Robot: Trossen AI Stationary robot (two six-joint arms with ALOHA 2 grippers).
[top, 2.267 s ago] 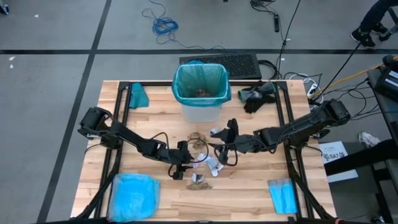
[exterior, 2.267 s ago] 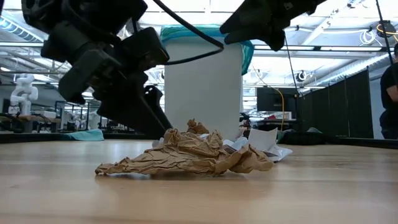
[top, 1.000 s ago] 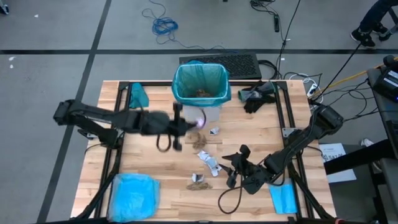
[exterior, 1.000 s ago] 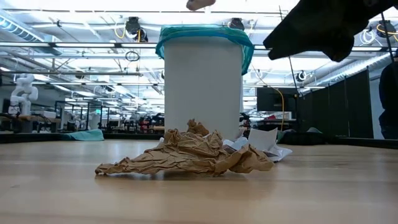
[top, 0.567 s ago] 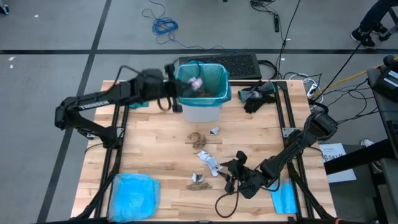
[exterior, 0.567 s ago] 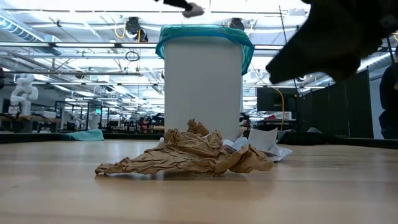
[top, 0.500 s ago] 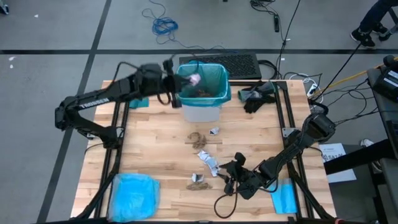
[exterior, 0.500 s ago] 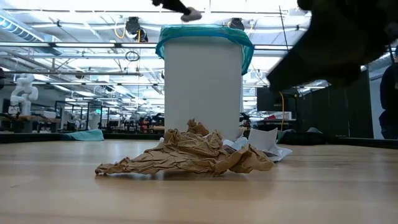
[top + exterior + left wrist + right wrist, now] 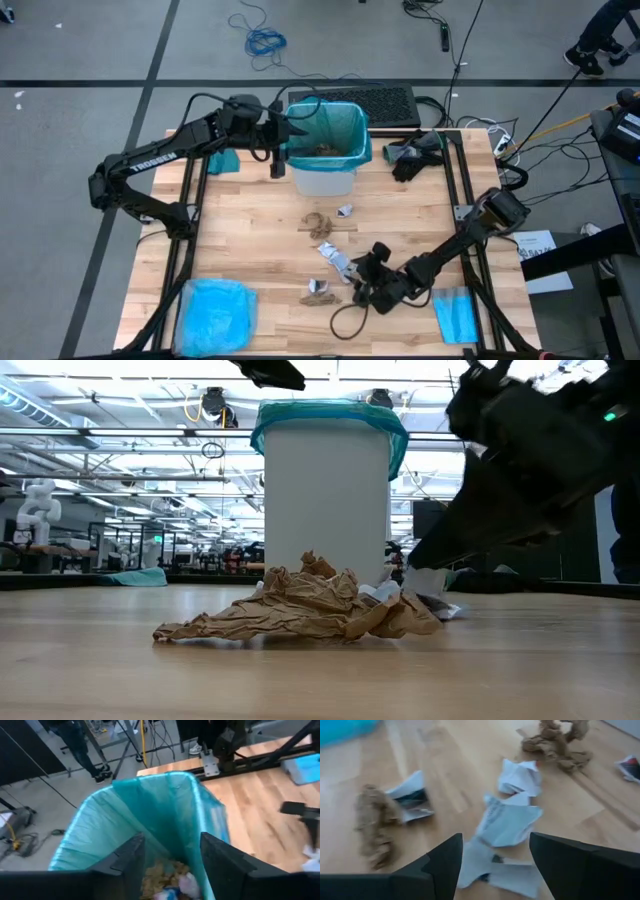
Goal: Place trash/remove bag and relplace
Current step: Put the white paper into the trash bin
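Now left hand [image 9: 288,130] open, empty, over bag [image 9: 352,125] rim; right hand [image 9: 492,851] open above white scraps [image 9: 507,820]; bin contents mostly hidden.

Even, diffuse light overhead; shadows on the worktop [image 9: 250,250] soft and short. Low view backlit: bright ceiling strip lights [image 9: 120,435] blow out to white, and the arm [image 9: 530,460] at the right edge reads as a dark silhouette with smeared outline. Near worktop there out of focus. Right wrist view heavily motion-blurred; paper scraps [image 9: 512,820] smeared. Left wrist view soft, liner [image 9: 165,815] mildly blurred.
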